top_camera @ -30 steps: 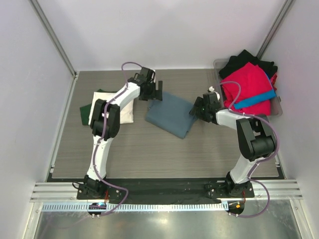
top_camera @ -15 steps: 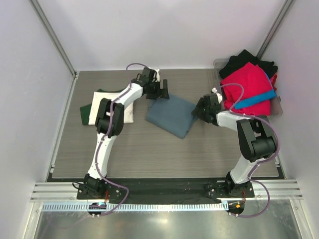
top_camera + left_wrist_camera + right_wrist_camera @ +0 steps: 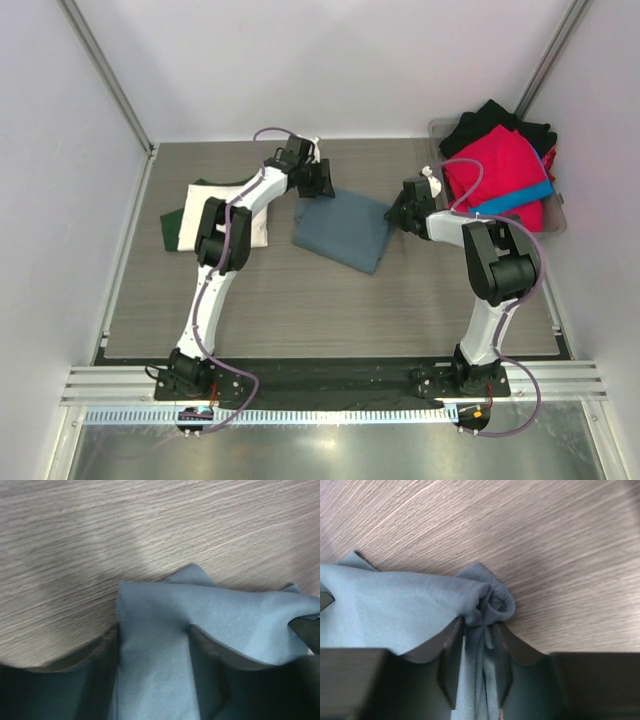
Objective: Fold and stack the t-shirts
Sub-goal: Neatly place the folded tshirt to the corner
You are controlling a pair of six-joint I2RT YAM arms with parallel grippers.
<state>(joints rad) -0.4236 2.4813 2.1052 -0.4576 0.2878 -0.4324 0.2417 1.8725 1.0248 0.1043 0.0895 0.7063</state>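
Two grippers on the slate blue-grey t-shirt (image 3: 342, 232), folded in the middle of the table (image 3: 300, 300). Right gripper (image 3: 479, 623) is narrow, pinching a bunched corner at its right edge; left gripper (image 3: 154, 628) is half-wide, straddling the far-left corner, cloth filling the gap, can't tell if it's clamped. Cream-white t-shirt (image 3: 252, 222) lies on the dark green t-shirt (image 3: 170, 228) at left; pile of red, black and bright blue t-shirts (image 3: 500, 165) sits in the bin (image 3: 558, 222) far right.
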